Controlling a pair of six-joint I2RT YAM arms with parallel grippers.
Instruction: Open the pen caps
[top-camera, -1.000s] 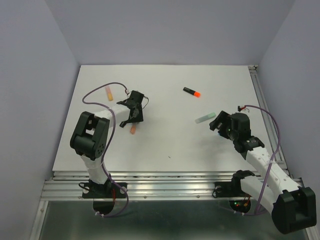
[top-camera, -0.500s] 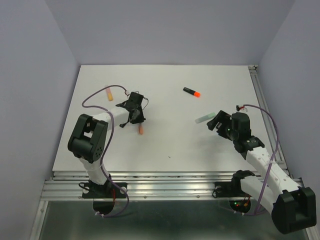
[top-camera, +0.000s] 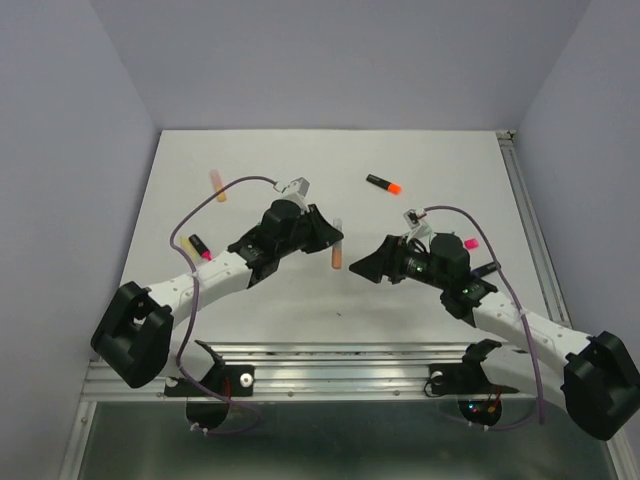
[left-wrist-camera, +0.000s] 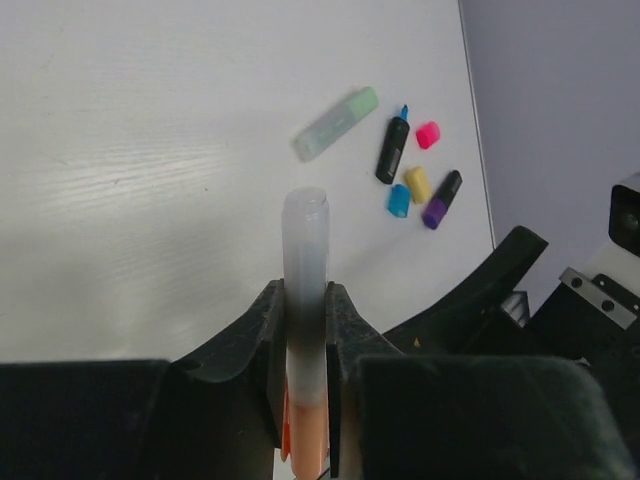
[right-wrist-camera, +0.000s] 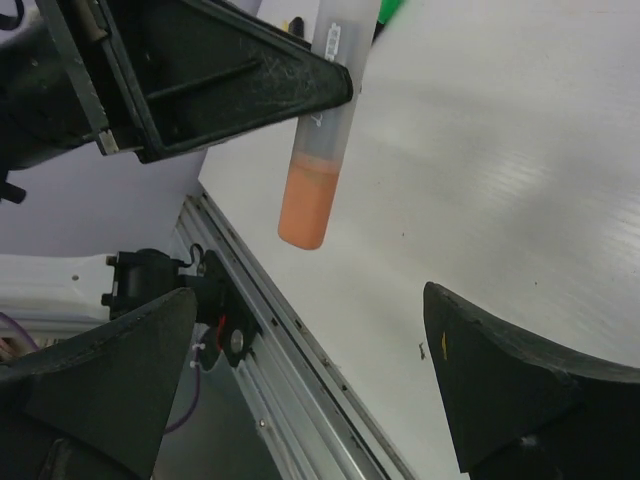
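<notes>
My left gripper (top-camera: 330, 236) is shut on the pale barrel (left-wrist-camera: 305, 255) of a highlighter, held off the table near its middle. The highlighter's orange pen cap (top-camera: 338, 257) sticks out below the fingers (left-wrist-camera: 345, 330) and shows in the right wrist view as well (right-wrist-camera: 305, 205). My right gripper (top-camera: 365, 265) stands open just right of the cap, nothing between its fingers (right-wrist-camera: 510, 390). More capped highlighters lie about: a black one with an orange cap (top-camera: 383, 184), a pastel orange one (top-camera: 217, 185), a pink and black one (top-camera: 198, 245).
At the right lie a pastel green highlighter (left-wrist-camera: 335, 123), an uncapped black pen with a blue tip (left-wrist-camera: 393, 150), loose pink (left-wrist-camera: 428, 134), yellow (left-wrist-camera: 417, 184) and blue (left-wrist-camera: 398, 200) caps and a purple and black pen (left-wrist-camera: 441, 199). The metal rail (right-wrist-camera: 290, 340) runs along the near table edge.
The left gripper shut on the orange-capped highlighter and carried it up and right to the table's middle. The right arm swung left to face it, still open.
</notes>
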